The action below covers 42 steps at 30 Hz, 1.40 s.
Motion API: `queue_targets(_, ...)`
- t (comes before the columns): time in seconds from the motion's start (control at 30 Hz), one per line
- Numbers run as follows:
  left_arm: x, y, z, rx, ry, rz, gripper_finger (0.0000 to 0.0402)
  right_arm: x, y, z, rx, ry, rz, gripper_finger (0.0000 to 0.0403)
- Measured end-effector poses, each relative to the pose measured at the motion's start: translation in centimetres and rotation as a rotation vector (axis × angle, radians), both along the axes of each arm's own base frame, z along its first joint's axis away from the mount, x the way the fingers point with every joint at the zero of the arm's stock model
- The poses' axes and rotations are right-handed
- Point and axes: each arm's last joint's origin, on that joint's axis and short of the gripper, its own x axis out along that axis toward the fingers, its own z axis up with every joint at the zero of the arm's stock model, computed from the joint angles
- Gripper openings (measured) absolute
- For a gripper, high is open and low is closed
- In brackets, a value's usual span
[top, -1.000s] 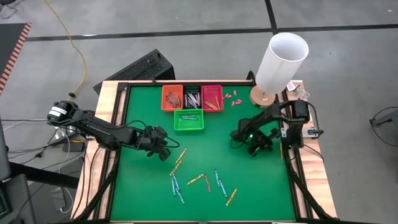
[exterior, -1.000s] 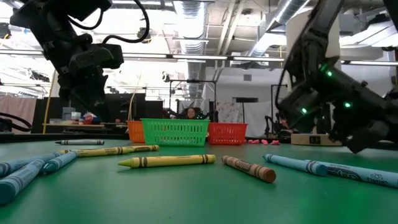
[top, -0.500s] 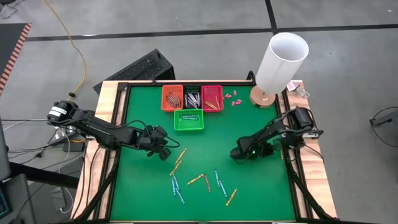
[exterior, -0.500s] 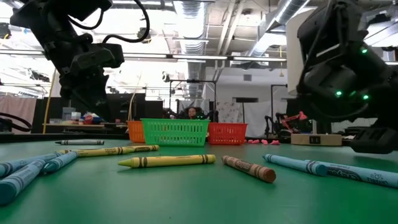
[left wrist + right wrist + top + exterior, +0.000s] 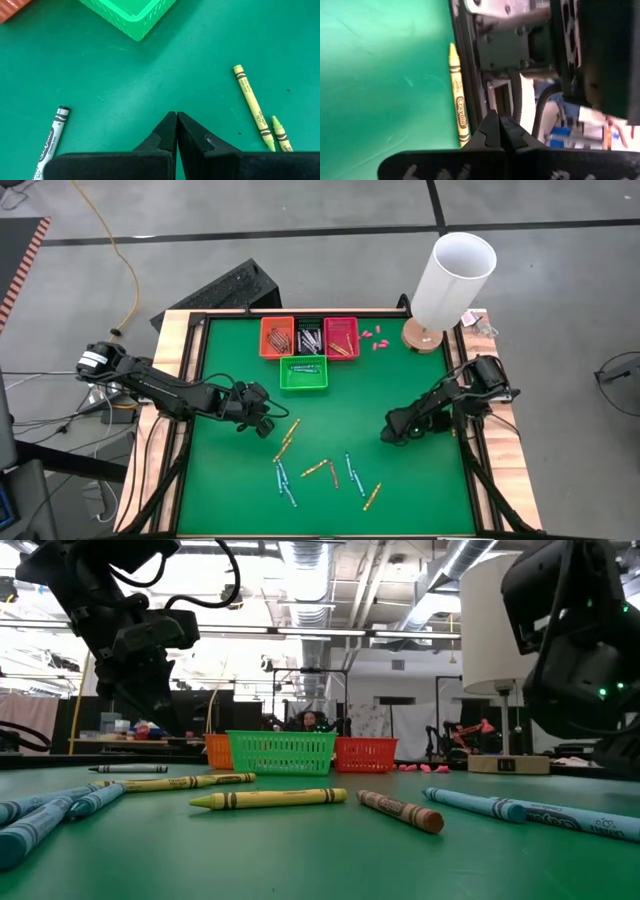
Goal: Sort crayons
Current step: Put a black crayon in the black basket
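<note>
left gripper (image 5: pixel 262 420): closed, fingers pressed together, empty; hovers over the desk left of centre, just left of the loose crayons
right gripper (image 5: pixel 392 430): closed, empty; low over the right side of the desk, arm reaching in from the right edge
crayons (image 5: pixel 325 470): loose scatter on the near-centre of the desk (image 5: pixel 430 490), yellow and blue-teal ones mixed, plus a brown one; more already sit in the baskets
yellow crayon (image 5: pixel 458 103): lies along the desk's edge rail, seen just past the right gripper's fingers
grey crayon (image 5: pixel 51 142): flat on the desk beside the left gripper
green basket (image 5: pixel 303 373): far centre, in front of the row, a few crayons inside
orange basket (image 5: pixel 277 337): far row, left
red basket (image 5: pixel 341 337): far row, right
lamp (image 5: pixel 448 280): white shade, far right corner
</note>
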Motion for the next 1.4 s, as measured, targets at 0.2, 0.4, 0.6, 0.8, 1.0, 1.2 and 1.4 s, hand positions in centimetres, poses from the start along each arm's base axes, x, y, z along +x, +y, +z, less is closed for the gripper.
queue_targets(0.2, 0.0, 0.0, 0.0, 0.000, 0.000, 0.000, 0.0000, -1.0, -0.1, -2.0, -0.039, -0.091, -0.092, 0.0000)
queue_targets(0.4, 0.0, 0.0, 0.0, 0.005, 0.004, -0.009, 0.0000, -1.6, 0.4, -2.2, -0.121, -0.096, -0.094, 0.0000)
queue_targets(0.6, 0.0, 0.0, 0.0, 0.009, 0.005, -0.013, 0.0000, -1.8, 0.7, -2.2, -0.127, -0.091, -0.074, 0.0000)
queue_targets(0.8, 0.0, 0.0, 0.0, 0.004, 0.006, -0.016, 0.0000, -2.0, 0.8, -3.3, -0.075, -0.159, -0.043, 0.0000)
queue_targets(1.0, 0.0, -0.1, 0.0, -0.018, 0.011, -0.031, 0.0000, -1.4, 1.0, -3.2, -0.103, -0.223, 0.004, 0.0000)
queue_targets(1.2, 0.0, -0.1, 0.0, -0.020, 0.008, -0.031, 0.0000, 1.5, 1.9, 0.4, -0.136, -0.366, 0.160, 0.0000)
queue_targets(1.4, 0.2, -0.1, 0.1, -0.020, -0.013, -0.029, 0.0000, 1.3, 1.3, 2.6, -0.191, -0.242, 0.186, 0.0000)
